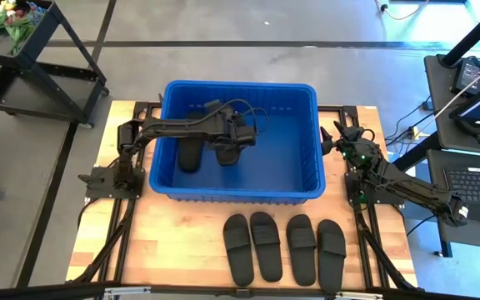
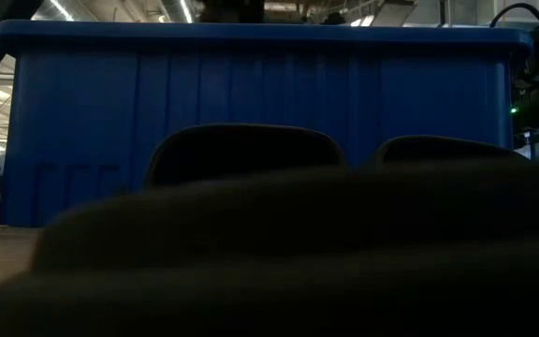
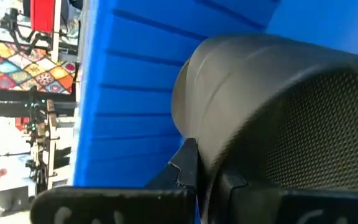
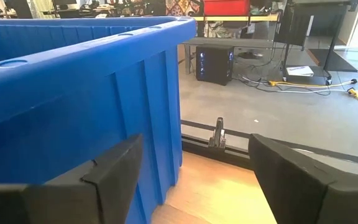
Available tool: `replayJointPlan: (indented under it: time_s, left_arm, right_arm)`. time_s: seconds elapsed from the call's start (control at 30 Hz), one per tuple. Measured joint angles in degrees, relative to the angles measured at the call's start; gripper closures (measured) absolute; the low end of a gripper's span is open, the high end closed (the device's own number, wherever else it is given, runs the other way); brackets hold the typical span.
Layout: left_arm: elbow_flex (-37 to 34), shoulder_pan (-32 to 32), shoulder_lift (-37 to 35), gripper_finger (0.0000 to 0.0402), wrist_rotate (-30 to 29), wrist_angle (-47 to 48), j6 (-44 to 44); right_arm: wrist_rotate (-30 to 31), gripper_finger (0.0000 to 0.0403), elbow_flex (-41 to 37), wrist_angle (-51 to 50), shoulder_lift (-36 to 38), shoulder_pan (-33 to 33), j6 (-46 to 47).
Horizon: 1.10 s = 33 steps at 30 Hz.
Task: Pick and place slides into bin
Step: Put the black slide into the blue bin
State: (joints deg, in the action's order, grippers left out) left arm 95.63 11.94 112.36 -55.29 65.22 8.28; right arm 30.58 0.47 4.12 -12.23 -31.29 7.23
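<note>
The blue bin [image 1: 240, 140] stands at the middle of the table. My left gripper [image 1: 230, 142] reaches into it from the left and is shut on a black slide [image 3: 260, 112]. A second slide [image 1: 188, 155] lies on the bin's floor beside it. Several more slides [image 1: 283, 248] lie soles down in a row on the table in front of the bin, and they fill the low view as dark blurred shapes [image 2: 251, 253]. My right gripper [image 4: 194, 180] waits open beside the bin's right wall [image 4: 104, 106], with nothing between its fingers. My left gripper pinches the slide between its two fingers [image 3: 185, 168], with the textured sole face [image 3: 316, 137] on one side. The slide itself fills the wrist view, so which part the fingers are on cannot be told. The gripper slants down into the bin, and the slide [image 1: 227, 155] is low inside it; whether it touches the floor I cannot tell.
The bin's ribbed walls and rolled rim [image 1: 319, 142] stand around my left gripper. The bin's right half [image 1: 282, 150] shows bare blue floor. Bare wooden tabletop [image 1: 165, 242] lies left of the row of slides. A cart [image 1: 32, 58] stands off the table's far left corner.
</note>
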Motion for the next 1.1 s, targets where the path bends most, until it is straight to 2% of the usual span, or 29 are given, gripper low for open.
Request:
replayJointPlan:
  time_s: [0.1, 0.3, 0.5, 0.8, 1.1]
  left_arm:
    - [-4.1, 1.7, 0.0, 0.0397, 1.0, -6.0, -3.5]
    - [-10.3, 4.4, 0.0, 0.0397, 1.5, -11.2, -8.3]
    - [-14.4, 6.1, 0.0, 0.0397, 5.3, -17.8, -13.4]
    - [-18.1, 7.3, -0.1, 0.0397, 6.7, -22.8, -21.7]
    - [-18.6, 7.8, -0.1, 0.0397, 7.7, -23.1, -24.5]
  right_arm:
    - [0.0, 0.0109, 0.0, 0.0, 0.0, 0.0, 0.0]
    - [-0.1, 0.0109, 0.0, 0.0, 0.0, 0.0, 0.0]
    - [-0.3, 0.0109, 0.0, -0.1, 0.0, 0.0, 0.0]
    - [-0.3, 0.0109, 0.0, -0.1, 0.0, 0.0, 0.0]
    - [-0.2, 0.0109, 0.0, -0.1, 0.0, 0.0, 0.0]
